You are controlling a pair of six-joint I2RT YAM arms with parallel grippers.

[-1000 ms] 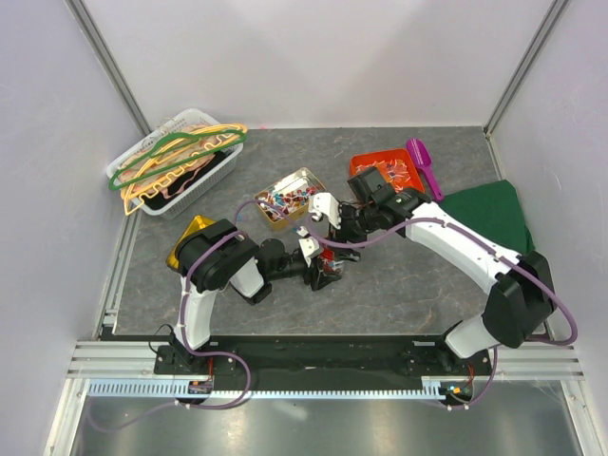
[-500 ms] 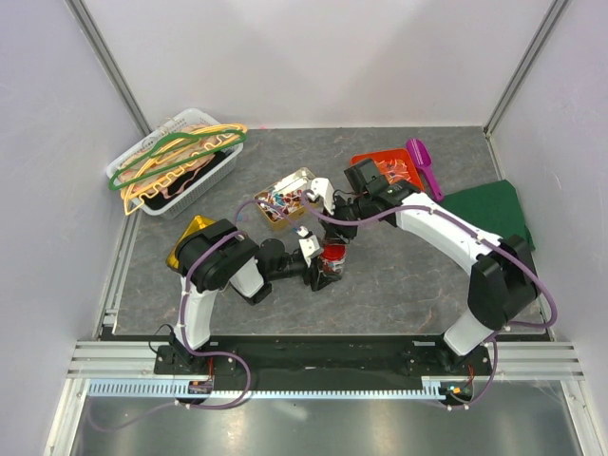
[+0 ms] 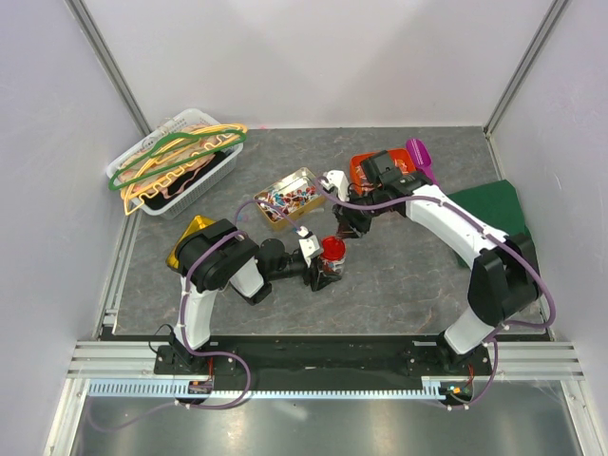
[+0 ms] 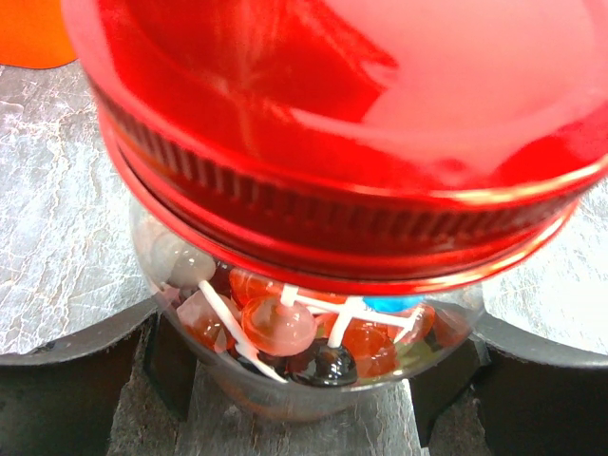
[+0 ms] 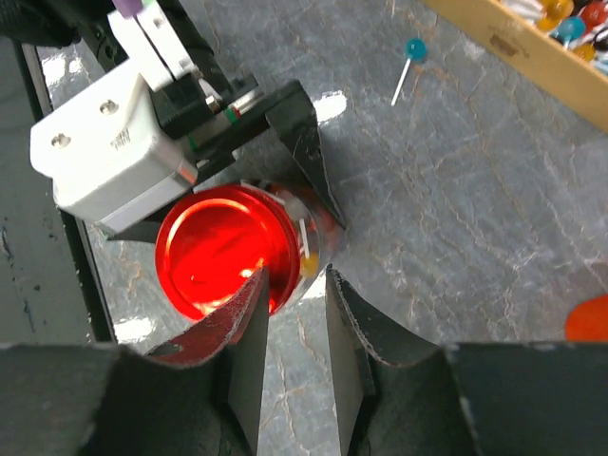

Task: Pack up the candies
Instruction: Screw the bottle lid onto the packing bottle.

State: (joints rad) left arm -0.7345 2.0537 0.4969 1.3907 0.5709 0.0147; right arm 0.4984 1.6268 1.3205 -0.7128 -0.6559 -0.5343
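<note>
Left wrist: candies [image 4: 280, 323] in jar [image 4: 169, 258] between left claw [image 4: 309, 380]'s jaws

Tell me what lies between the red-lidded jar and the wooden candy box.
One loose teal lollipop lies between the red-lidded jar and the wooden candy box. The right wrist view shows it.

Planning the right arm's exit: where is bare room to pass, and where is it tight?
Bare table: near right, between the jar and the green cloth; and the back strip between the hanger basket and the orange tray. Crowded: the centre, where the left gripper clamps the jar, the right gripper hovers by its lid, and the candy tray sits behind.
</note>
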